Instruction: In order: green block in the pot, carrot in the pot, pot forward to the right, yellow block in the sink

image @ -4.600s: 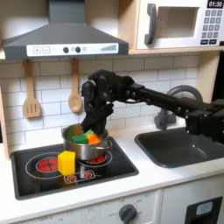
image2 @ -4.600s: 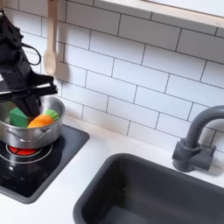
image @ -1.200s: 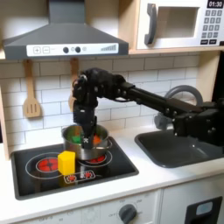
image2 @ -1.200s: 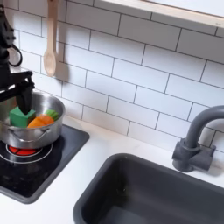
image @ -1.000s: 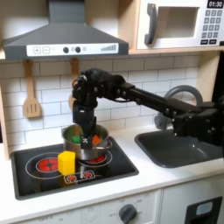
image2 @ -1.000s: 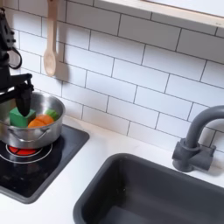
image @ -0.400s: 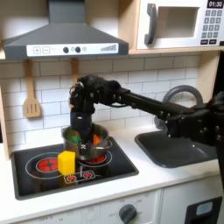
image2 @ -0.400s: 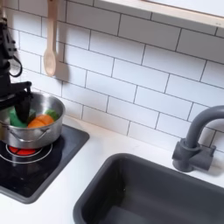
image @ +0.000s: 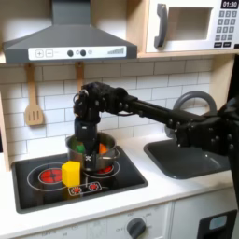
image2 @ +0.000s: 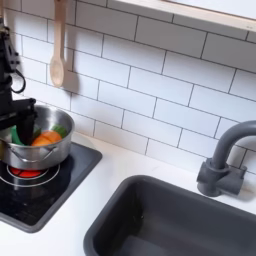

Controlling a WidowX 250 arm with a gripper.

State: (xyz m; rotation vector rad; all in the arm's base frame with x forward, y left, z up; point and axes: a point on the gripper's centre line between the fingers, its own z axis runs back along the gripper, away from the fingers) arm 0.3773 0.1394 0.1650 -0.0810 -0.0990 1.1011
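Step in hand, by the look of things: dragging the pot (image: 91,152), since the green block (image2: 20,131) and the carrot (image2: 45,139) already lie inside it, touching each other. Pot resting on the black stovetop (image: 42,177), left of centre in the first exterior view and at the left edge of the second exterior view. Gripper (image: 86,149) lowered inside the pot, well below the rim; fingers (image2: 24,122) dark and partly cut off by the frame edge, so cannot tell whether apart or closed.

To do it well: seat one finger inside the wall and one outside, low enough to bite the straight side rather than skid on the lip. Close firmly before any sideways pull. Keep the pot flat on the stovetop and slide, not lift, so block and carrot stay put. Pull steadily toward the front and toward the sink (image: 191,159) at the right of the first exterior view, watching the stovetop's raised edge, where a tilt seems likely. Steer clear of the yellow block, standing just in front of the pot at lower left of the first exterior view.
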